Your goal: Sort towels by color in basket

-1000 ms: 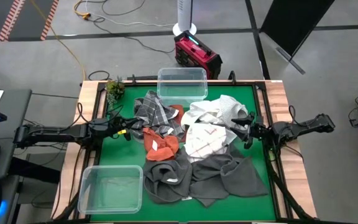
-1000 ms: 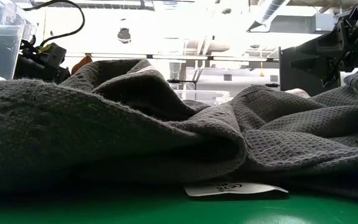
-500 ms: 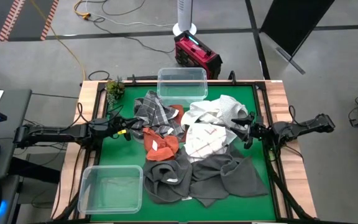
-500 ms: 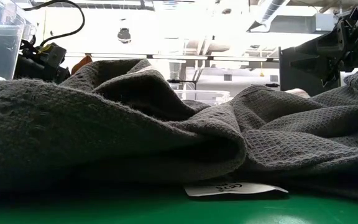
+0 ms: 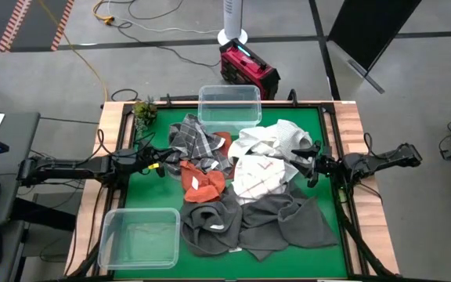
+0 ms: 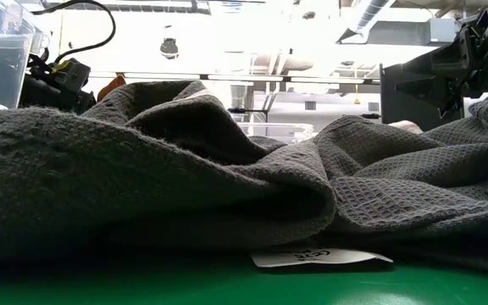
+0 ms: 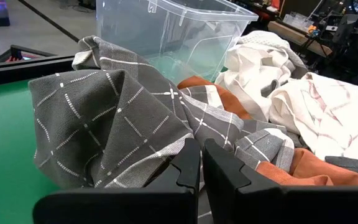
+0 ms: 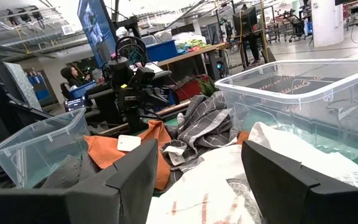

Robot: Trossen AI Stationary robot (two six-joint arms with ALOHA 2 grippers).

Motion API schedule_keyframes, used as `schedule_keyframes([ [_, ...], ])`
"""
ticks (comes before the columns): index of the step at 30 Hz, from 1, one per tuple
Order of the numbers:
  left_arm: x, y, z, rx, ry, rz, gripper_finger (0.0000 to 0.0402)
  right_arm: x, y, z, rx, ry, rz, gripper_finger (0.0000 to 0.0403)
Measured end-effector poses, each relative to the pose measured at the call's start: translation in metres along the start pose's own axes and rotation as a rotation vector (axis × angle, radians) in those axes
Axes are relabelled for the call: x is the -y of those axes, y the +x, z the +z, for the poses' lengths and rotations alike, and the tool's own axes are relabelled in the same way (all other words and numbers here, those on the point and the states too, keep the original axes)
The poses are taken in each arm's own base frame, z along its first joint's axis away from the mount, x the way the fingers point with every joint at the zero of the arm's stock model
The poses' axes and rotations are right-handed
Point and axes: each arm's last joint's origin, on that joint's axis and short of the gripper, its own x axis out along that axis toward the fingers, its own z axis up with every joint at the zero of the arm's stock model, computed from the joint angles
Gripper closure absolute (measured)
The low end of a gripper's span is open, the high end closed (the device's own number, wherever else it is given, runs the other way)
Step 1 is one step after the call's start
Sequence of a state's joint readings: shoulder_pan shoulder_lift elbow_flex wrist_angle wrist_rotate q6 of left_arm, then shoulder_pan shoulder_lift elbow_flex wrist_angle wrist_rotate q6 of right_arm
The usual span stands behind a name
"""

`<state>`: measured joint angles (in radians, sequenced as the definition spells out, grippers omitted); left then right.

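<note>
High view: a heap of towels mid-table between two clear bins, far bin (image 5: 229, 106) and near bin (image 5: 139, 237). Grey plaid towel (image 5: 193, 139) and rust towel (image 5: 202, 180) just ahead of the left gripper (image 5: 160, 166), jaws shut on nothing. White towel (image 5: 276, 139) and red-grid towel (image 5: 258, 176) right at the tips of the right gripper (image 5: 300, 162), jaws spread wide, nothing between them. Dark grey towels (image 5: 253, 221) nearest the front edge, beside both grippers rather than ahead of them.

Low view: only dark grey waffle cloth (image 6: 185, 178) in thick slumping folds, a label (image 6: 320, 257) lying at its hem. Probably light, limp, rough enough not to slip.

Left wrist view: plaid cloth (image 7: 114, 124) bunched directly ahead of the closed fingers (image 7: 188, 171), rust cloth (image 7: 303, 168) tucked under and beside it. A raised ridge likely the best pinch point; a flat patch would give little to bite.

Right wrist view: red-grid cloth (image 8: 210, 199) low between the open fingers (image 8: 132, 180), white cloth (image 8: 297, 149) off to one side. Overlapping layers likely to drag neighbours along; best taken by a free upper fold, lifted high.
</note>
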<state>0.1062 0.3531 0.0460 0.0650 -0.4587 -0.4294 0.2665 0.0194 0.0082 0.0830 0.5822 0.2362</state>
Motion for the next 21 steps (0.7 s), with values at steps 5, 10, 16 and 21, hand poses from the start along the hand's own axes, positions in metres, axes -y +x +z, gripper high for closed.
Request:
schedule_keyframes([
  [5,0.0002,0.0,0.0004,0.003,-0.021,-0.002,0.039,0.0,0.0,0.0,0.0,0.0,0.0,0.0143],
  [10,0.0007,0.0,0.0017,0.017,-0.07,-0.006,0.039,0.0,0.0,0.0,0.0,0.0,0.0,0.0143],
  [16,0.0008,0.0,0.002,0.02,-0.043,-0.007,0.039,0.0,0.0,0.0003,0.002,0.001,0.0,0.0143],
  [21,0.0009,0.0,0.0023,0.023,-0.009,-0.008,0.039,0.0,0.0002,0.0026,0.025,0.014,-0.002,0.0143],
])
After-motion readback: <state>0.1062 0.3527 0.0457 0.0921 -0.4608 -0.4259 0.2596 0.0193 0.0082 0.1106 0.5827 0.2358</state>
